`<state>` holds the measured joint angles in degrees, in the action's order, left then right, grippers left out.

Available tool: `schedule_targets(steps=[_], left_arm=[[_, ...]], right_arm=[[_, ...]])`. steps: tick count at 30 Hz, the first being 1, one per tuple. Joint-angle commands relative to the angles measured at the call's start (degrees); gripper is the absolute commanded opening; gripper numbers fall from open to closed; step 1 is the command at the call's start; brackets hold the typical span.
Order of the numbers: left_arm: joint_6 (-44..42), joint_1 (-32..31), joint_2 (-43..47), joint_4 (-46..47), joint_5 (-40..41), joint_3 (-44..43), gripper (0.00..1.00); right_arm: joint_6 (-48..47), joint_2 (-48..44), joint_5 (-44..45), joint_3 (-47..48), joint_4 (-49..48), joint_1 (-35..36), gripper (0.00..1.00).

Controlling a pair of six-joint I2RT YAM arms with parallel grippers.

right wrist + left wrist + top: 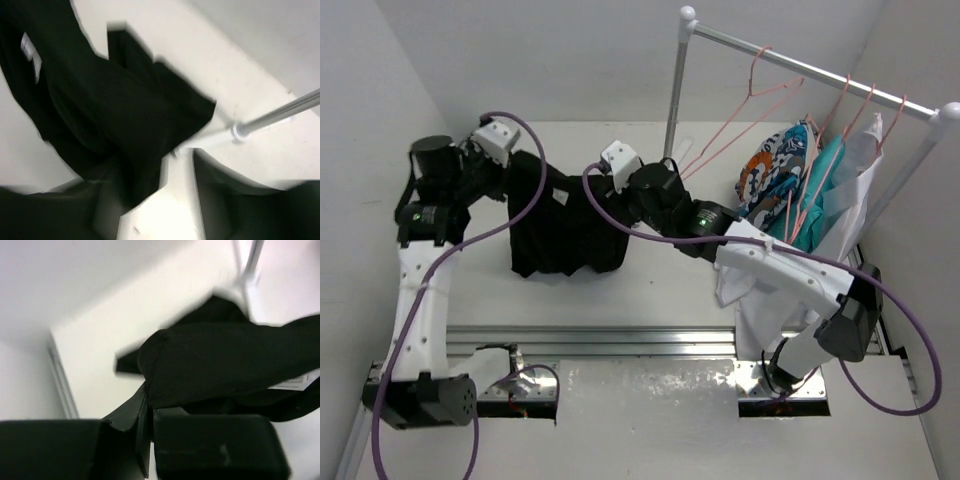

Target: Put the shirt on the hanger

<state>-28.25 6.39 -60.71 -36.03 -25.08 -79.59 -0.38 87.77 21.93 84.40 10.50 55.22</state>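
Note:
The black shirt (560, 225) hangs spread between my two grippers over the white table. My left gripper (512, 165) is shut on its left shoulder; in the left wrist view the jaws (149, 415) pinch the black fabric (225, 360), with the white label (300, 382) at the right. My right gripper (620, 195) is at the shirt's right shoulder. In the right wrist view its jaws (160, 180) stand apart, the shirt (115, 110) draped against the left finger (55, 215). The bare pink hanger (751, 88) hangs on the rail behind the right gripper.
A metal clothes rack (770, 50) stands at the back right; its pole shows in the right wrist view (280, 117). More pink hangers carry an orange-blue patterned garment (775, 175), a teal one (820, 190) and a white one (855, 190).

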Motion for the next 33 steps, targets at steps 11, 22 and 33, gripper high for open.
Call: schedule_targets(steps=[11,22,33], left_arm=[[-2.78,0.99,-2.66,5.36,2.23,18.24,0.0],[-3.83,0.9,-4.16,6.06,0.47,18.77,0.0],[-4.36,0.81,-2.75,5.36,-0.67,18.77,0.0]], right_arm=[[12.93,-11.73,-32.3,-0.37,9.89,-13.03,0.83],[32.44,-17.64,-32.67,-0.91,7.7,-38.94,0.78],[38.79,-7.7,-26.16,2.08,0.84,-45.29,0.68]])
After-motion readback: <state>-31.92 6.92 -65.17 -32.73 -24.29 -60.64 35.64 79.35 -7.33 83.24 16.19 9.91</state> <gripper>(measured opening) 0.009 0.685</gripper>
